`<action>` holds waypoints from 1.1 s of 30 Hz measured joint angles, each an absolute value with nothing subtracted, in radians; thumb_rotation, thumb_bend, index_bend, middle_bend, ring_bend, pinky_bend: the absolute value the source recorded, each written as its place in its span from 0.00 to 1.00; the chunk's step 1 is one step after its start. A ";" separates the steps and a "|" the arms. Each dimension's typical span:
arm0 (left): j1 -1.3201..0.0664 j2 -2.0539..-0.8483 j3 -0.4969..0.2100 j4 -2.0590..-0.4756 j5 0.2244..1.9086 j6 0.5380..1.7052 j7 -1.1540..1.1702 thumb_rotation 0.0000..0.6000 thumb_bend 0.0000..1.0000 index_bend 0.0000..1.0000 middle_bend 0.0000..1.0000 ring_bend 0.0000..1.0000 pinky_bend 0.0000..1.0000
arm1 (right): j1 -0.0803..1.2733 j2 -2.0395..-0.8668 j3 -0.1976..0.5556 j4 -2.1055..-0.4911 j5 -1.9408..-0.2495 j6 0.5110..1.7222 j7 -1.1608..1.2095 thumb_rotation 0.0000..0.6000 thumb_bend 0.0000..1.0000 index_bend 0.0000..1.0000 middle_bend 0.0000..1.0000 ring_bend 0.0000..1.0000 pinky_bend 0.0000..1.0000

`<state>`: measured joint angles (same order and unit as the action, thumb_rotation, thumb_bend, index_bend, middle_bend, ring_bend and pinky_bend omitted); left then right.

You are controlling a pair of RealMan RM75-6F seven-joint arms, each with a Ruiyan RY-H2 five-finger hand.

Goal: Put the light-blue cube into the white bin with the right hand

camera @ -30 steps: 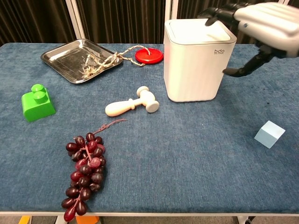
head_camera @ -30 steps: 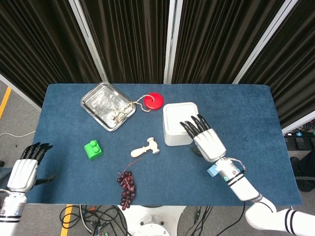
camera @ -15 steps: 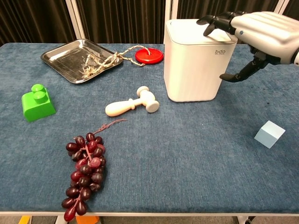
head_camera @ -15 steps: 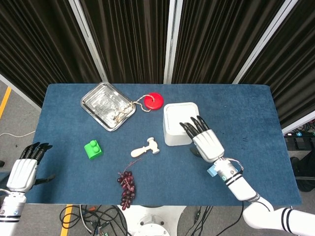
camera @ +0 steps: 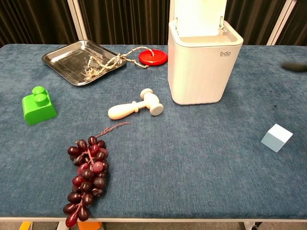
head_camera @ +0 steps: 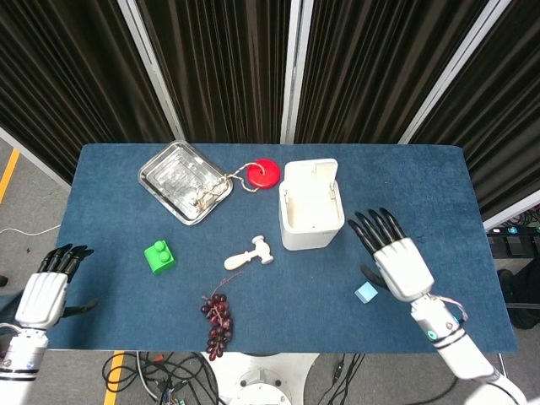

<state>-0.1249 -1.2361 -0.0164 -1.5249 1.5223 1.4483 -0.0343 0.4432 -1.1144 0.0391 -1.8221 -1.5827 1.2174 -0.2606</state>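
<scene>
The light-blue cube (head_camera: 365, 293) (camera: 277, 137) lies on the blue table to the front right of the white bin (head_camera: 310, 216) (camera: 203, 62). The bin's lid stands up at the back and the inside shows. My right hand (head_camera: 393, 255) hovers open, fingers spread, to the right of the bin and just above and right of the cube, holding nothing. In the chest view only a dark fingertip (camera: 296, 66) shows at the right edge. My left hand (head_camera: 51, 285) hangs open off the table's front left corner.
A white toy hammer (head_camera: 251, 253) lies left of the bin, dark grapes (head_camera: 218, 323) near the front edge, a green block (head_camera: 159, 256) at the left. A metal tray (head_camera: 183, 180) with string and a red disc (head_camera: 264, 173) sit at the back.
The bin's lid was down with my right hand's fingers on it; now the lid stands open. My right hand has drawn back to the right, uncovering the cube.
</scene>
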 measured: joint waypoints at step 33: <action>-0.108 -1.238 -0.010 -1.499 1.513 1.453 -0.072 1.00 0.05 0.17 0.13 0.07 0.12 | 0.451 -1.270 -0.057 -1.664 -1.389 0.982 -0.473 1.00 0.36 0.82 0.68 0.68 0.80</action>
